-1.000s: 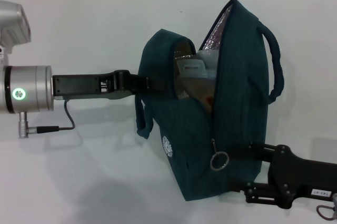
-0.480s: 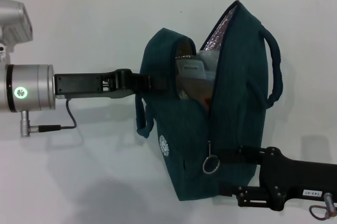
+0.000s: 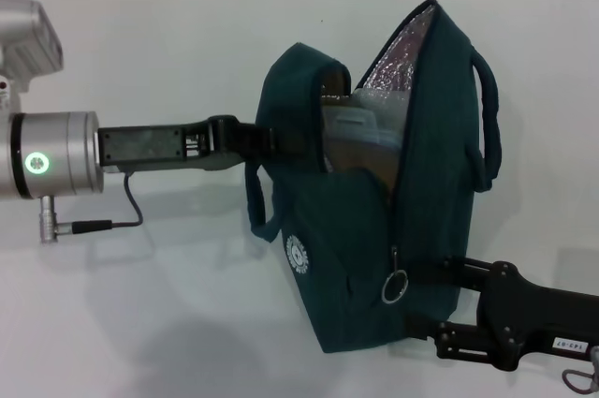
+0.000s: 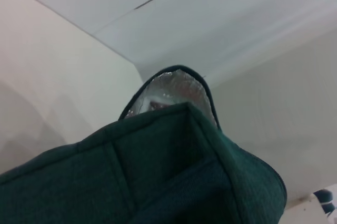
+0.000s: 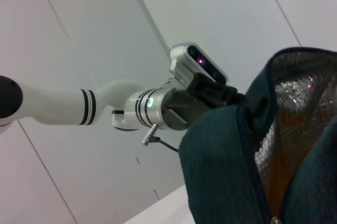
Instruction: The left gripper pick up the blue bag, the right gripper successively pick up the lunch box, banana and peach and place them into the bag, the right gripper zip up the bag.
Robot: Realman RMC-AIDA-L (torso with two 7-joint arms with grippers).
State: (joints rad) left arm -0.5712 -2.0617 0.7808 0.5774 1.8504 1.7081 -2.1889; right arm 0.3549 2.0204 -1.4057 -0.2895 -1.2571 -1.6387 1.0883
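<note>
The left gripper [image 3: 271, 143] is clamped on the near wall of the blue bag [image 3: 356, 229], holding it up so its mouth gapes. The lunch box [image 3: 360, 126] sits inside, just past that gripper. The right gripper [image 3: 426, 300] reaches in front of the bag beside the ring pull [image 3: 395, 286], apparently for zipping; its fingers are open and grip nothing.

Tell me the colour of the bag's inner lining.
Shiny silver foil lining, seen best in the head view, inside the blue bag.

Right claw [image 3: 421, 300] fingertips visible (in front of blue bag [image 3: 356, 257]).
</note>
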